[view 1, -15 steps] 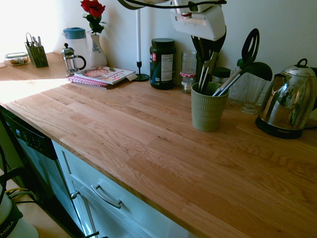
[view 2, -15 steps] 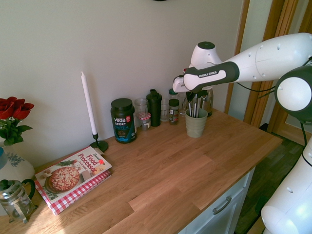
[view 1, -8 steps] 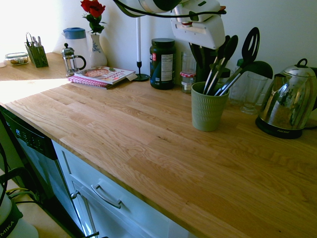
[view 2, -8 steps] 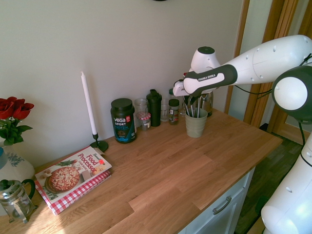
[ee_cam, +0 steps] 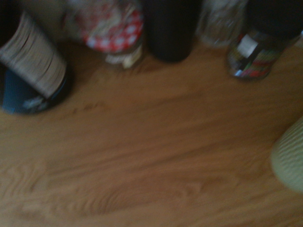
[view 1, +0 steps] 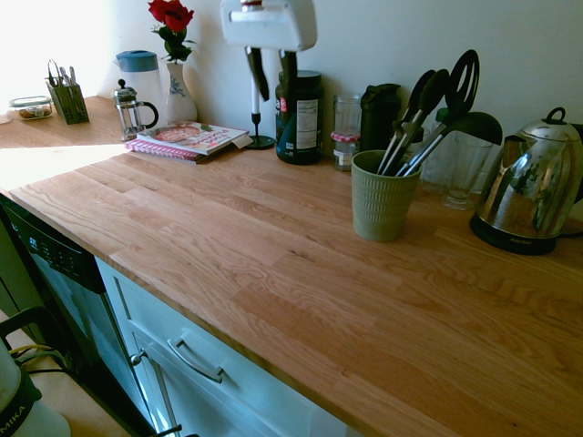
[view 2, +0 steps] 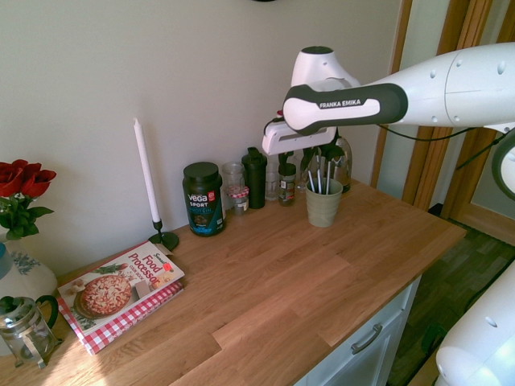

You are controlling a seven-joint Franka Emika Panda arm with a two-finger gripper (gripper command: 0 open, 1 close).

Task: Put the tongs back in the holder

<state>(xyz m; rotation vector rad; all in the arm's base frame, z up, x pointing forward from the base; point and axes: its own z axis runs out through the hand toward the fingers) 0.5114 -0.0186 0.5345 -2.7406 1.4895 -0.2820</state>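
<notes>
First exterior view: the gripper (view 1: 273, 73) hangs at the upper middle of the frame, its 2 dark fingers spread wide with nothing between them; right of centre, lower and well apart from it, stands 1 green ribbed holder (view 1: 383, 205) with several utensils upright or leaning in it; the tongs (view 1: 393, 150) appear to be among these, though their crowded handles overlap.
</notes>
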